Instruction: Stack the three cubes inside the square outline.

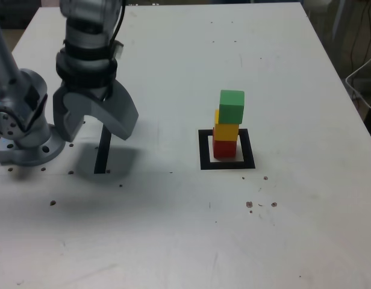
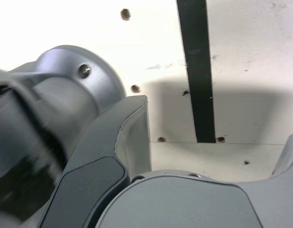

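While the exterior view showed the whole stack, the wrist view took in none of it. The red cube [image 1: 224, 150] stood at the bottom, inside the square outline [image 1: 248, 149], with the yellow cube [image 1: 226, 132] above it and the green cube [image 1: 232, 107] on top. The upper cubes sat a little out of line with the red one, and white showed between the red cube and the black frame. Bare tabletop [image 1: 173, 235] surrounded the frame, with open room toward the slanting edge on the exterior view's right and more toward the far edge. Well apart from the stack, on the exterior view's left, the gripper [image 1: 96, 131] hung over the table, its jaws spread wide and holding nothing. The short black strip [image 1: 103, 150] lay beneath it, near the arm's round base [image 1: 32, 147]. The wrist view gave a closer look at that strip, the holes around it and a thin seam by its end. Past the table's edge on the exterior view's right, a pale cable [image 1: 359, 96] curved.
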Available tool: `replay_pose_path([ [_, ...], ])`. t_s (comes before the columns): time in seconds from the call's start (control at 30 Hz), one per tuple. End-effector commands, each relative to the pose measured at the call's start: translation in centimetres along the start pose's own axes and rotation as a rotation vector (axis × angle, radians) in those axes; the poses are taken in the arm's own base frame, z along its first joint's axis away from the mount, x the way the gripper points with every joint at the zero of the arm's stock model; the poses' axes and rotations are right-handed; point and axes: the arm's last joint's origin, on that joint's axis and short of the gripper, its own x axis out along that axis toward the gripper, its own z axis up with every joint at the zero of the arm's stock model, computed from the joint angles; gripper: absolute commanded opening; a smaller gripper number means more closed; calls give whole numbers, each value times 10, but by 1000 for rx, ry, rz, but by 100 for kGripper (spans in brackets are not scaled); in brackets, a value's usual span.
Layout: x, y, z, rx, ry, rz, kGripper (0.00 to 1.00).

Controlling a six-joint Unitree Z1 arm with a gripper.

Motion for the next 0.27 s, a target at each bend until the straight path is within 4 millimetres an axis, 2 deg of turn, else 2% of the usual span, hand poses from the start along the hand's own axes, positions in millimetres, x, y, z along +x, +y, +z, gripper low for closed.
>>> replay_pose_path([
  [0.0, 2, 0, -2, -3, -13, 2, 99],
  [0.23, 1, 1, -3, -11, -3, 23, 99],
])
